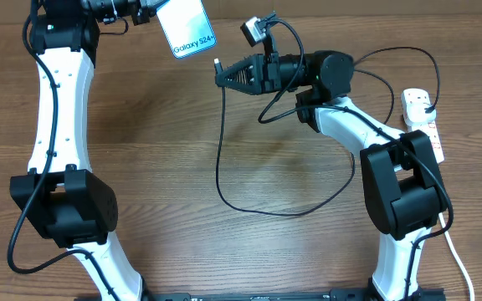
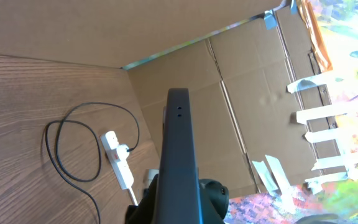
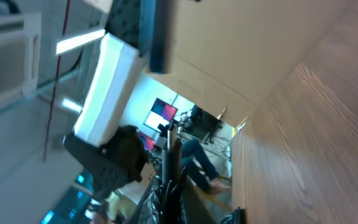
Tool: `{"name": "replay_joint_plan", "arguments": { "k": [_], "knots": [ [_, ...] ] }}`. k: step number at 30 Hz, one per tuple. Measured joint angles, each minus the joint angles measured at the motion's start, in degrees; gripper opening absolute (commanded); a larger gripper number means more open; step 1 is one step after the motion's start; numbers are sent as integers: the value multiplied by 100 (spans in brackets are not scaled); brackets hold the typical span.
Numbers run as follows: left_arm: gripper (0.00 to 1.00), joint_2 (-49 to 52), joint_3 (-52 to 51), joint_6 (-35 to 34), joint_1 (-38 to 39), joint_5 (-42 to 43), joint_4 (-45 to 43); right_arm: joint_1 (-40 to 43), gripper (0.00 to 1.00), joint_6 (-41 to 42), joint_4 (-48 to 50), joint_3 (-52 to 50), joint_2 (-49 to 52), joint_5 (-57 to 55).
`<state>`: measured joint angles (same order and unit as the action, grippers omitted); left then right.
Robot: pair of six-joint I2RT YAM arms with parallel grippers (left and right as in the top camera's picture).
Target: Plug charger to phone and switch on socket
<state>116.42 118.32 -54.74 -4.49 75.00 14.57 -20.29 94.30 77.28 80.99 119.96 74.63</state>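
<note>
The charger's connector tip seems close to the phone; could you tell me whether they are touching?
Apart. The overhead view shows bare table between the connector tip of the charger, held by the right gripper, and the lower edge of the phone.

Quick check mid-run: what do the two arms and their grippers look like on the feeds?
Both match: left arm and right arm have white link shells, bulky black joint housings and thin black cables alongside. Left gripper and right gripper are black; the right one tapers to a point. No markings legible.
</note>
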Motion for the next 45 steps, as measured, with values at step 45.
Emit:
{"name": "replay_joint_plan", "arguments": {
  "k": [45],
  "knots": [
    [4,0,0,4,404,-422,2,0,4,17,199,0,2,-271]
  ]
}}
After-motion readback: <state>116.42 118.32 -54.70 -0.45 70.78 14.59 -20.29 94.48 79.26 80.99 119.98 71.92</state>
